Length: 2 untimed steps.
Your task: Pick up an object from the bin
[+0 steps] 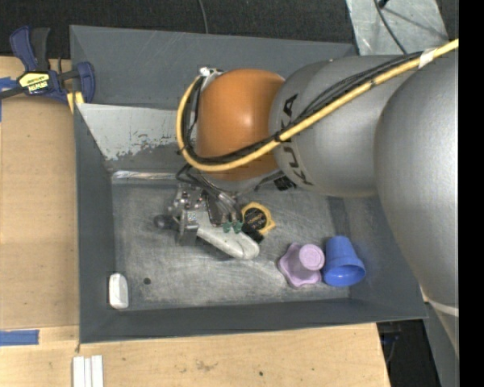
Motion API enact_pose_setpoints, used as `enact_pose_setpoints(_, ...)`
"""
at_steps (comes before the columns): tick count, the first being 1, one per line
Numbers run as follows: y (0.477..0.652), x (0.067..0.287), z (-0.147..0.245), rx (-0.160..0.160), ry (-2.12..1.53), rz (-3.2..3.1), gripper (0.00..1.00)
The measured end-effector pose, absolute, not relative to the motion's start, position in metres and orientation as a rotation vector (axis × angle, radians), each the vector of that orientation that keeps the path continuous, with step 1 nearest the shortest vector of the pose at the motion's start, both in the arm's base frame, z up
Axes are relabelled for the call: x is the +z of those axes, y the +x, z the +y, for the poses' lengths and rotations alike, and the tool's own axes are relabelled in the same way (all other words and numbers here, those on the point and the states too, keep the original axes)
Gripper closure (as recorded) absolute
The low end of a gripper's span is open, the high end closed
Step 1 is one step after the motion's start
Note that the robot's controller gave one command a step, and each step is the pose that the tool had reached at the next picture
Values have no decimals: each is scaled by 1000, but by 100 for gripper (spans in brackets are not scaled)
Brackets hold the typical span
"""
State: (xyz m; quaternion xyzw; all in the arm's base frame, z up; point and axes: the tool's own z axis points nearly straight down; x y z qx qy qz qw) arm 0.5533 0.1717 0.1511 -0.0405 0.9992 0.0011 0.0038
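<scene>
- Currently, the grey arm (363, 127) reaches in from the right and bends down into the grey metal bin (93, 240), its rounded orange cover (238, 119) hanging over the back half of the bin floor.
- Below that cover the jaws stand low, close to the floor, about the middle of the bin and a little to the left of centre.
- Whether the jaws are released or clenched cannot be told: the metal parts there overlap with each other and with the clutter beneath them, and no thing can be made out between them.
- Nearest to them lies a white oblong thing (230, 243), slanted, with its upper left end right at the jaws and its rounded lower end pointing toward the bin's front right; whether the two touch cannot be told.
- Just to the right of the jaws, behind the white oblong thing, sits a round yellow-and-black thing (256, 216), partly under the arm's wrist.
- Well apart, toward the front right corner, a pale purple thing (301, 264) with a round top lies on the floor, and a blue cup (342, 263) lies tipped just beside it on its right, the two touching or nearly so.
- Far off in the front left corner, a small white thing (118, 290) lies alone against the wall.
</scene>
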Motion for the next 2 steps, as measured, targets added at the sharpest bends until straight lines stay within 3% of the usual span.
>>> enact_pose_setpoints(1, 534, 191, 170, -3, -90, 3148, 100)
enact_pose_setpoints(2, 558, 253, 179, 0, -108, 3140, 100)
